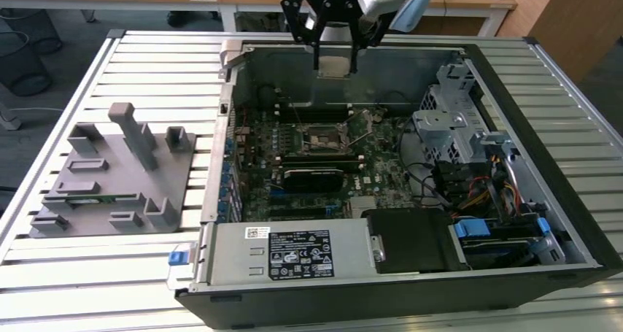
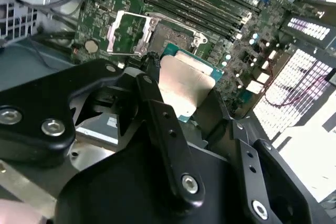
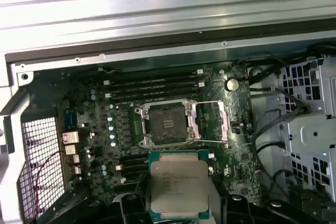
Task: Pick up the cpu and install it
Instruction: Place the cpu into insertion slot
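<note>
The cpu [image 1: 334, 65], a flat square chip with a silvery top, hangs high over the far side of the open computer case, and my gripper [image 1: 335, 59] is shut on it. In both wrist views the black fingers [image 2: 157, 103] clamp the cpu [image 2: 185, 80] [image 3: 178, 187] by two opposite edges. Below it on the green motherboard lies the square metal socket [image 3: 164, 124] [image 2: 167, 36] [image 1: 324, 136], open, with its load plate [image 3: 211, 120] swung up to one side. The cpu is well above the socket and offset from it.
The case wall [image 1: 389, 73] stands just behind the gripper. Memory slots [image 3: 152, 85] run beside the socket. A drive cage [image 1: 457, 124] and cables fill the exterior view's right, and a power supply [image 1: 282, 252] sits at the near side. A grey fixture block [image 1: 112, 175] lies outside, on the left.
</note>
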